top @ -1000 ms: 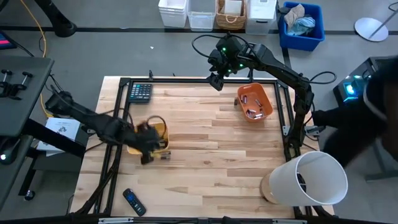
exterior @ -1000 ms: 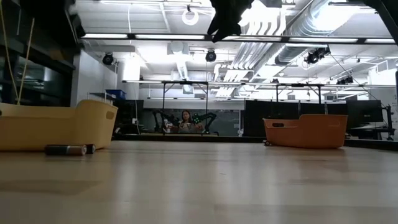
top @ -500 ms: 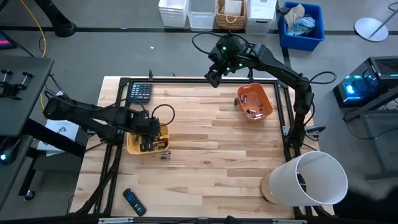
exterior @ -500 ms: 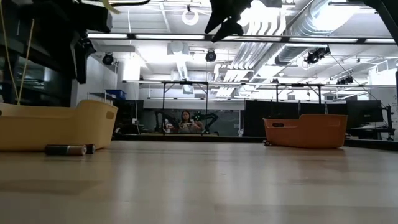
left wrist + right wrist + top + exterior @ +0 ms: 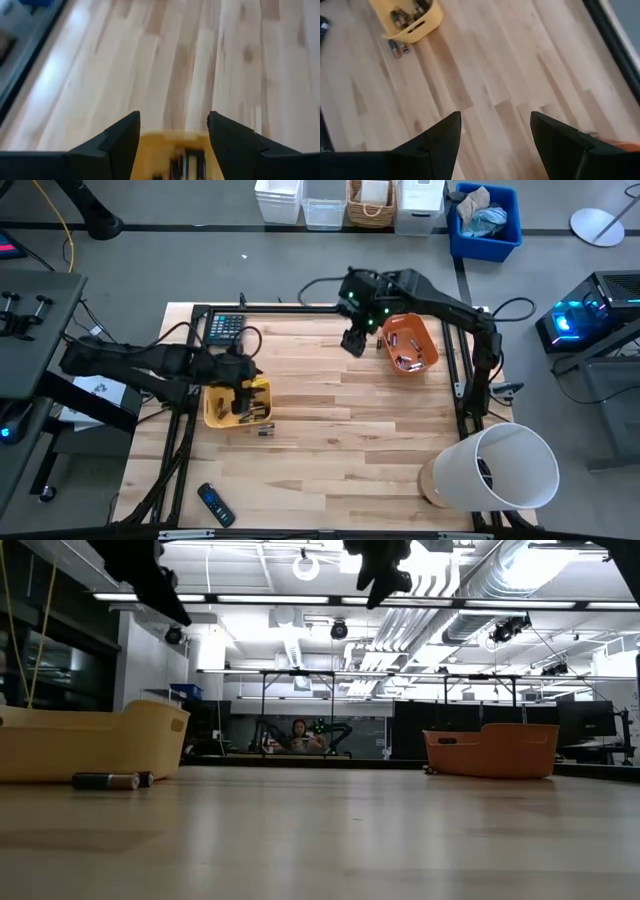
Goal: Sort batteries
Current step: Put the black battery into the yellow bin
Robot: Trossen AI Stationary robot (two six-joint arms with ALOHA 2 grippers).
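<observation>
Left gripper (image 5: 243, 372) hangs over the yellow bin (image 5: 213, 410), fingers (image 5: 117, 142) spread apart, nothing between them. In the left wrist view the bin's rim sits right under the gap between the two fingers, and a few batteries (image 5: 187, 161) inside it show blurred in that gap, below the fingertips. Bare wood of the table (image 5: 190, 60) lies ahead of the fingers.

Right gripper (image 5: 354, 340) hovers above the table just beside the orange bin (image 5: 408, 345), off that bin's left side in the high view. Its fingers (image 5: 440, 145) stand wide apart, empty. Past those fingertips, well apart, the right wrist view shows the yellow bin with batteries in it, plus two loose batteries (image 5: 396, 48) on the wood just outside its rim.

More batteries lie inside the orange bin (image 5: 405, 363), beside the right gripper, not under it. The two loose ones (image 5: 263, 429) lie on the table just off the yellow bin's near right corner, apart from the left fingers. Low view: one loose battery (image 5: 105, 781) lies flat on its side beside the yellow bin, a second small one touching or just behind its end; can't tell which.

Calculator (image 5: 226, 328) near the table's far left corner, behind the left gripper. Remote control (image 5: 214, 504) near the front left edge, well apart from both grippers. White bucket (image 5: 500, 468) upright at the front right corner.
</observation>
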